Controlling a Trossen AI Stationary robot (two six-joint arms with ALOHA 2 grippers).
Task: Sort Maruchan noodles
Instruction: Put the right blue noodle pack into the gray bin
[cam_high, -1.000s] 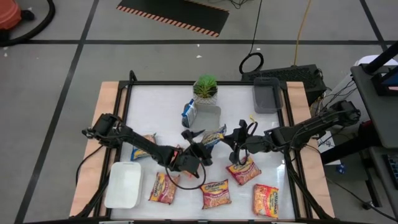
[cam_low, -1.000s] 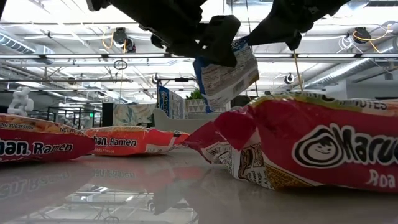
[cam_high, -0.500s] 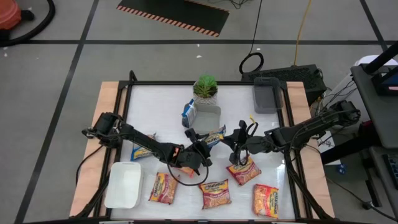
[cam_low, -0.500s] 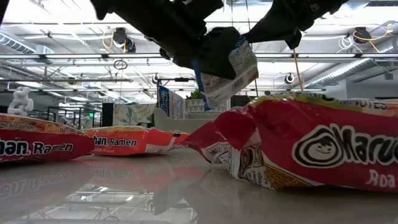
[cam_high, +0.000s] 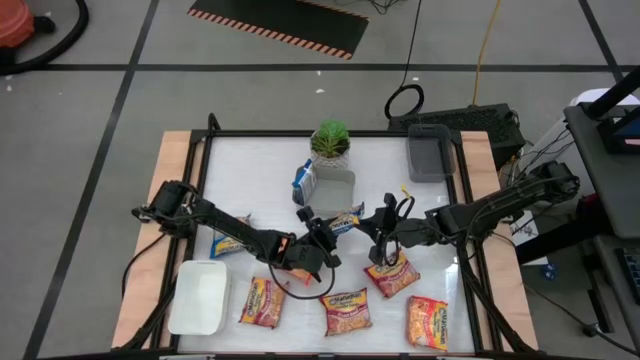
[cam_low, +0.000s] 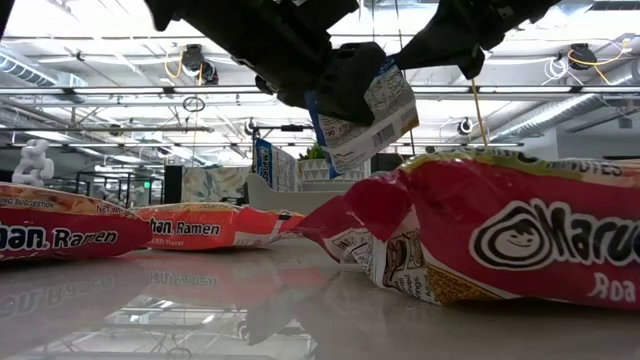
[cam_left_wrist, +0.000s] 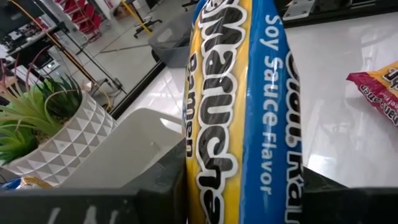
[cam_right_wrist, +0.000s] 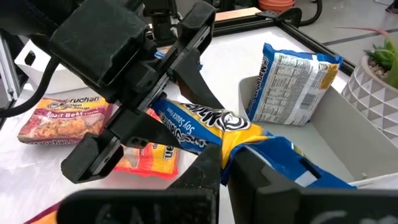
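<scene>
A blue and yellow Maruchan noodle packet (cam_high: 345, 217) hangs in the air above the table's middle, between my two grippers. My left gripper (cam_high: 318, 232) reaches in from the table's left and is shut on the packet's left end. My right gripper (cam_high: 372, 222) comes from the right and is shut on the other end. Several red packets (cam_high: 347, 311) lie flat along the near edge. Another blue packet (cam_high: 304, 182) leans in the grey tray (cam_high: 338, 190). My left gripper pinches the packet's left end (cam_left_wrist: 236, 155) between its two fingers, one on each flat face. The fingers (cam_right_wrist: 193, 37) come about level from the table's left. The packet stands on edge, clear of the table. My right gripper pinches the packet's crimped right end (cam_right_wrist: 239, 140) between its two fingertips (cam_right_wrist: 208, 168). It comes slanting slightly down from the table's right. The packet stretches away from it toward the left gripper, lifted clear.
A white tray (cam_high: 197, 296) sits at the near left and a second grey tray (cam_high: 429, 152) at the far right. A potted plant (cam_high: 331, 142) stands at the far middle. One more blue-yellow packet (cam_high: 228, 240) lies under the left arm.
My left gripper has edged toward the held packet and shut its fingers on the packet's left end. The packet has stayed in the air in my right gripper, tipped a little.
</scene>
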